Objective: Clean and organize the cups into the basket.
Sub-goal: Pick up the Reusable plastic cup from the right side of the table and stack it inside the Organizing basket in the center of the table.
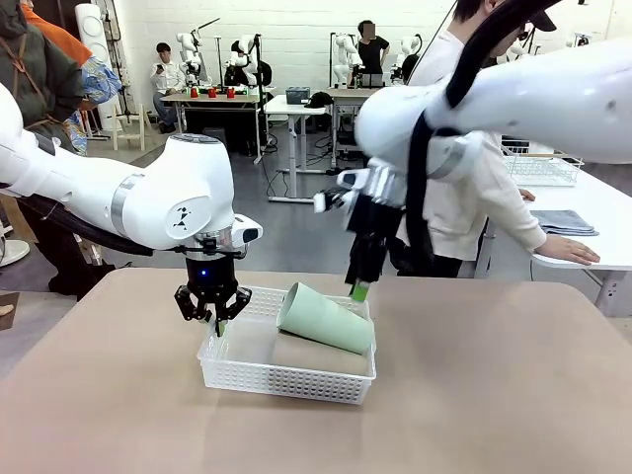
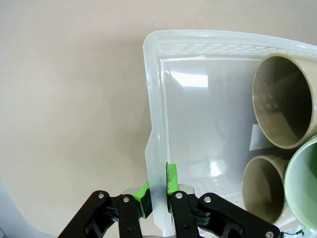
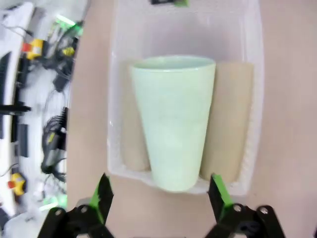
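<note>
The white mesh basket point(image 1: 286, 380) sits on the tan table. In it, a mint green cup point(image 1: 326, 318) lies tilted on top of two tan cups point(image 1: 316, 355). My left gripper point(image 1: 210, 316) is shut on the basket's left wall, with one pad inside and one outside. In the left wrist view, my left gripper point(image 2: 157, 191) pinches the basket wall point(image 2: 153, 99), with the tan cups' mouths point(image 2: 285, 101) and the mint cup point(image 2: 304, 183) at the right. My right gripper point(image 1: 360, 286) hovers open over the basket's far right edge. In the right wrist view, my right gripper point(image 3: 161, 198) is above the mint cup point(image 3: 173, 119), holding nothing.
A person point(image 1: 474, 197) stands at the far right, one hand on a white side table point(image 1: 602, 237) that holds a wire basket point(image 1: 541, 168) and a grey cloth point(image 1: 563, 222). Bare tabletop surrounds the basket on all sides.
</note>
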Controlling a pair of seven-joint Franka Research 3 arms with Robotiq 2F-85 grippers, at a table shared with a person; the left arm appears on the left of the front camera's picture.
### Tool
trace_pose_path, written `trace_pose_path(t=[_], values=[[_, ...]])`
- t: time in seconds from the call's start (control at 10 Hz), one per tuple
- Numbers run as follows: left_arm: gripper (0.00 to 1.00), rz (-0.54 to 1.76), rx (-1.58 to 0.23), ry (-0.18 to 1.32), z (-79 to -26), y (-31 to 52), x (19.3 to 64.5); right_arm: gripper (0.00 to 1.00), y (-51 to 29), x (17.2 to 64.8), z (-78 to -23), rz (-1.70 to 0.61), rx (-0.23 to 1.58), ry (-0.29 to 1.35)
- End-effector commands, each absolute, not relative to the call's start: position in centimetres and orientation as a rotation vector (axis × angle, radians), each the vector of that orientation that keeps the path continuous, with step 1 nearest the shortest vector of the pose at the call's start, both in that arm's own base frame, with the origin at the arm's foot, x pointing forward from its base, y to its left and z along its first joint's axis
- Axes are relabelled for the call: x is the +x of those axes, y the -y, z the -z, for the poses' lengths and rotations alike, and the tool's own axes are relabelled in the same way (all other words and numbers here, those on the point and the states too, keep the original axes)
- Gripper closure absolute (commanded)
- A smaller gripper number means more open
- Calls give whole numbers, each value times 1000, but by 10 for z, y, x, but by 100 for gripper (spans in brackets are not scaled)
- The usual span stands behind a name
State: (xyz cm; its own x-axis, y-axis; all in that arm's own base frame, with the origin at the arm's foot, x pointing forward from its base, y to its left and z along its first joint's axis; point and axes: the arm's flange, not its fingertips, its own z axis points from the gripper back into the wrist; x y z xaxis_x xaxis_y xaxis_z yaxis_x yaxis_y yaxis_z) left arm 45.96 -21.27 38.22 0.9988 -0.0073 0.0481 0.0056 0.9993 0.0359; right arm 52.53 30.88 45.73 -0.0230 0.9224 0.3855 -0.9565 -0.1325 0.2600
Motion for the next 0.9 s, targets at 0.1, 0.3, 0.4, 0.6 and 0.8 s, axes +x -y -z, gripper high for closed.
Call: trace_pose_path(t=[0.1,0.3,0.4,0.6,0.8], values=[[100,6,34,56,-383,214,460,0,-163,460,-463,-1697,826,376],[100,6,34,56,-383,214,460,0,-74,428,-452,-1639,914,667],[100,6,34,56,-383,214,460,0,-36,419,-441,-1535,928,762],[100,6,34,56,-383,214,460,0,20,402,-421,-1366,941,879],[100,6,34,56,-383,214,460,0,41,396,-402,-1278,958,884]])
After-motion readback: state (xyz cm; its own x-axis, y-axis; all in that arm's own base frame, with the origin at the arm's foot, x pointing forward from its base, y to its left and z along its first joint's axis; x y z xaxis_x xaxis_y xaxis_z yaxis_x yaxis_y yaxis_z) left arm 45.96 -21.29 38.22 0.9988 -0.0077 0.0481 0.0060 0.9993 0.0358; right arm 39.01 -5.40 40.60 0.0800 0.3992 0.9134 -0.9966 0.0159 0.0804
